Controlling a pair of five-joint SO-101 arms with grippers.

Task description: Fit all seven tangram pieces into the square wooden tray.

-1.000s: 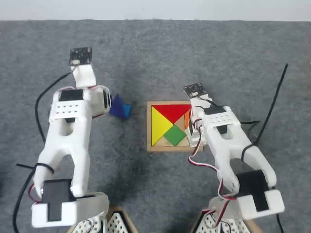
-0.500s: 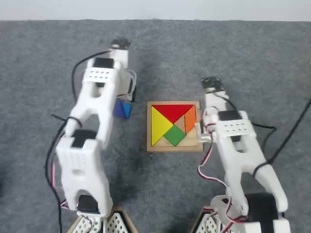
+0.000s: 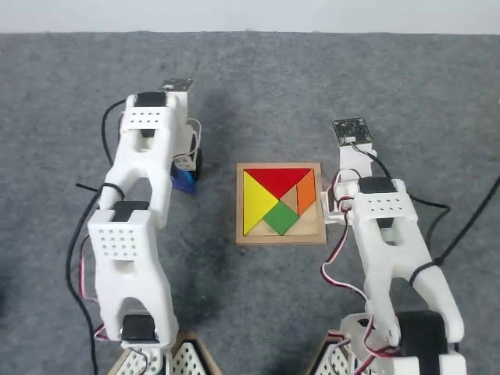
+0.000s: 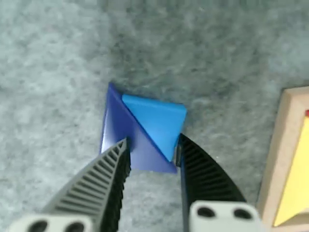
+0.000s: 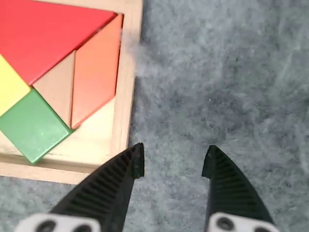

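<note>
Tangram blue wooden triangles (image 4: 157, 118) overlap; our left gripper (image 4: 150, 147) straddles them part-open, right gripper (image 5: 173, 162) open, empty. Closing may pinch both.

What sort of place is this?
Probably a robotics lab test bench: a white left arm and right arm sit side by side on a grey mat, with a wooden puzzle tray between them and blue pieces nearby.

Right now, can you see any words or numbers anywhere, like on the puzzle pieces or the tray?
None can be read.
The wooden tray, the pieces in it and the blue pieces are plain.
The small board on the right arm is too small to show any print.
</note>
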